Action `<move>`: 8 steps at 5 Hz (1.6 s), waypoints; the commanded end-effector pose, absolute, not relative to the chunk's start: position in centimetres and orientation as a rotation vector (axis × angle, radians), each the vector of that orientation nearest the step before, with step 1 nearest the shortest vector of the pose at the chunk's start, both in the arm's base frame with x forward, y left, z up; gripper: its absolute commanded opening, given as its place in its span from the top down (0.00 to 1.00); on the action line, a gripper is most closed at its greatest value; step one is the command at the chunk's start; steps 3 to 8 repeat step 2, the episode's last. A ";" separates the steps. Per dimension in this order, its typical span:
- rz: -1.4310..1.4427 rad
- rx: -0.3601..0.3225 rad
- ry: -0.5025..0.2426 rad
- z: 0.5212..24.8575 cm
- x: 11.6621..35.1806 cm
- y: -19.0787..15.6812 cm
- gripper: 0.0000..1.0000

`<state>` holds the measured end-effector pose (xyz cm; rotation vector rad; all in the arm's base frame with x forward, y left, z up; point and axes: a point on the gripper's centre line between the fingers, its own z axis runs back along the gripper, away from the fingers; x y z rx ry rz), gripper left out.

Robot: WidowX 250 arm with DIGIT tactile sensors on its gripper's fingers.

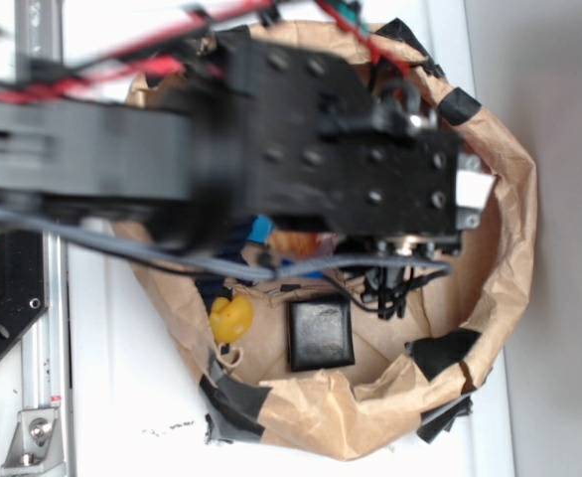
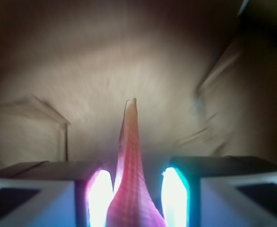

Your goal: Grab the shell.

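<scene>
The claw stands closed in on the shell, one glowing pad on each side of it, and the shell's long pointed tail juts out ahead between them; I can't quite tell whether the pads press it or just flank it. From outside, the black arm covers most of the crumpled brown paper bag, which sits on a white surface. Scraps of orange and blue peek out beneath the arm, to the left of the claw. Inside the bag lie a black square block and, near it, a small yellow object. No writing can be read anywhere. The wrist view is blurred, the shell's body cut off at the bottom edge.
</scene>
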<state>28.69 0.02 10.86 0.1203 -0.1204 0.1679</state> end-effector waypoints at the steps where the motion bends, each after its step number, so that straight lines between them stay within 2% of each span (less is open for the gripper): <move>1: 0.155 0.060 -0.250 18.4 28.2 1.8 1.00; 2: 0.172 0.075 -0.229 17.7 28.4 2.1 1.00; 8: 0.172 0.075 -0.229 17.7 28.4 2.1 1.00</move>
